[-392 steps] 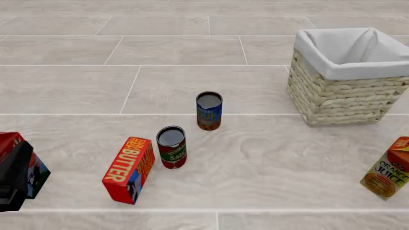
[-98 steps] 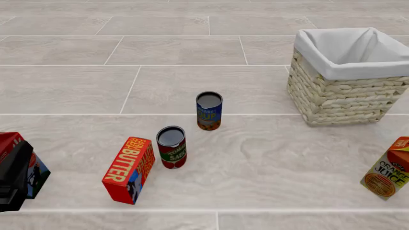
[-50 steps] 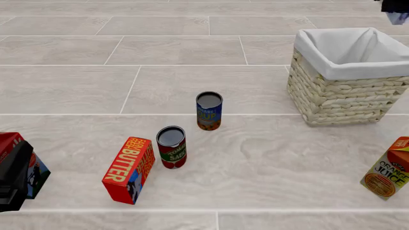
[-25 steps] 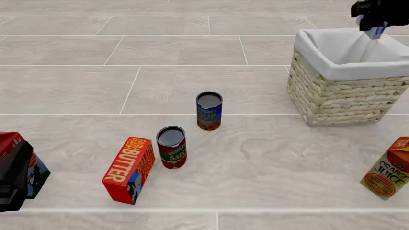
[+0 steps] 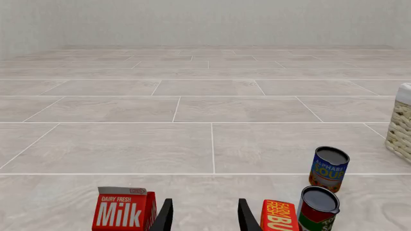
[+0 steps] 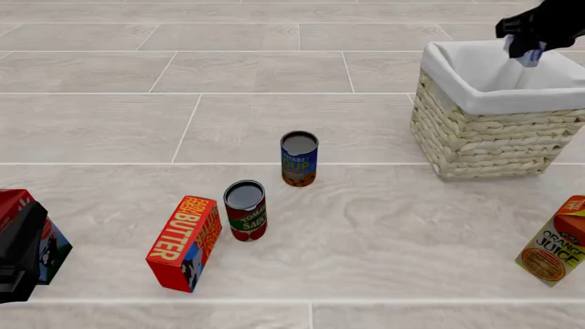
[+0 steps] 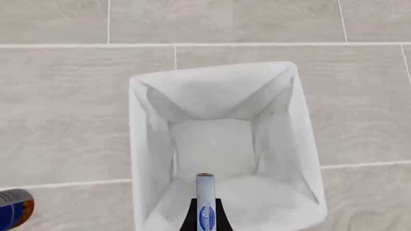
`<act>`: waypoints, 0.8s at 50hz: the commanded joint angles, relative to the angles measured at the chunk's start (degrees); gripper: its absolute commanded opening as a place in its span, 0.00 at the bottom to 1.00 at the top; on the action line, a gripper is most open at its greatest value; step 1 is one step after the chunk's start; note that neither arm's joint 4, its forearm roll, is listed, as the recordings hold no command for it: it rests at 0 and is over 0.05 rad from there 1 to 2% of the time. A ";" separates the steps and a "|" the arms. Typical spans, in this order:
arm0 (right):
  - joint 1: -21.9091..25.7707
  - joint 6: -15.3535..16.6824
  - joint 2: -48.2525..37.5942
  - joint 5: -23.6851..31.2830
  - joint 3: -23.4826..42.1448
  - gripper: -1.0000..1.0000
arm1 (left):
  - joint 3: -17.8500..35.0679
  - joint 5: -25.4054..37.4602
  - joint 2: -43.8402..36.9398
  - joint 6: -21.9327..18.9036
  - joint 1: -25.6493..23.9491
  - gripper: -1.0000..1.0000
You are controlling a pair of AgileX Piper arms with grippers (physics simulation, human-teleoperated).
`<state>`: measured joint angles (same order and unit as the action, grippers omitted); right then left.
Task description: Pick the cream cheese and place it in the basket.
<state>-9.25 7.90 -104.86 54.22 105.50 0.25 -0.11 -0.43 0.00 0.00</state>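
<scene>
Right gripper (image 6: 528, 49) is over the basket (image 6: 475, 137) at the far right, jaws closed edge-on around the cream cheese (image 6: 528, 57). The packet hangs above the white cloth lining, not touching it as far as I can tell. Right wrist view confirms: the packet (image 7: 205, 202) is pinched between the fingers (image 7: 190, 219), directly over the basket's open interior (image 7: 147, 144).

Left gripper (image 5: 203, 219) is at the near left, jaws parted, nothing between them. In the front view only the dark body (image 6: 20, 253) shows, beside the milk carton (image 5: 121, 211).

Mid-table: the soup can (image 6: 299, 158) stands upright, the tomato sauce can (image 6: 245, 210) is nearer and slightly left of it, and the BUTTER box (image 6: 183, 243) is just left of that can. The orange juice carton (image 6: 554, 241) sits tilted at the near right edge, well apart from the basket.
</scene>
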 commanded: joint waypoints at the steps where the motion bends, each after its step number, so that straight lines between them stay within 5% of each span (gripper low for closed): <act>1: 0.19 -0.38 -3.87 2.63 5.50 0.00 | 0.00 0.00 0.00 0.00 0.00 1.00; 34: 1.17 -0.05 -13.02 8.16 18.28 0.00 | 0.00 0.00 0.00 0.00 0.00 1.00; 40: 0.08 3.23 -14.92 9.97 19.89 0.00 | 0.00 0.00 0.00 0.00 0.00 1.00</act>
<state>-8.28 9.58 -117.25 62.10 121.95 0.25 -0.11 -0.43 0.00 0.00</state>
